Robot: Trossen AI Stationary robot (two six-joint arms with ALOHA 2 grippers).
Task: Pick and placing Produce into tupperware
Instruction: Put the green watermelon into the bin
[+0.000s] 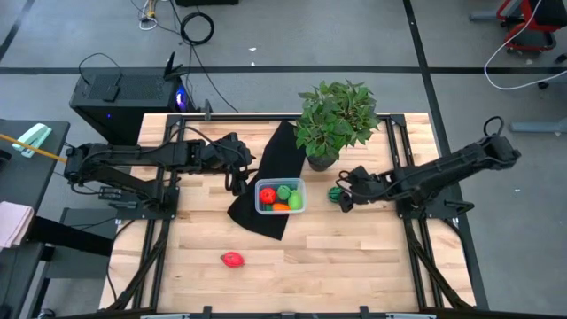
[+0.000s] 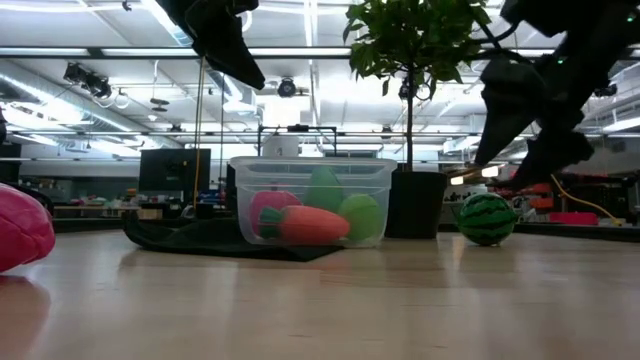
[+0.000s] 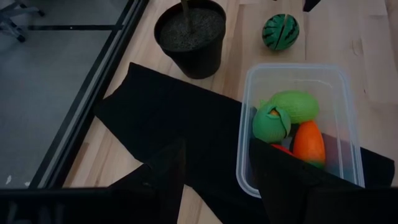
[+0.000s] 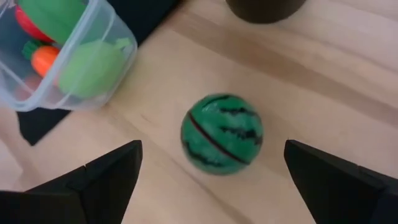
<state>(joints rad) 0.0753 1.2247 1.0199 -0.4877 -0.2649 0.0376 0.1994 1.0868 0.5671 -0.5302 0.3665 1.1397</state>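
Hovering my open right gripper (image 4: 211, 180) over the watermelon ball (image 4: 222, 133) — box (image 1: 300, 184) at nine o'clock — I should centre, then squeeze gently.

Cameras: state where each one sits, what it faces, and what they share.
High: overhead, straight down; both arms, box.
Low: table height, level; box, melon ball, arms above.
Left wrist: past half-open left pincer at box.
Right wrist: open right pincer over melon ball.
All share the box.
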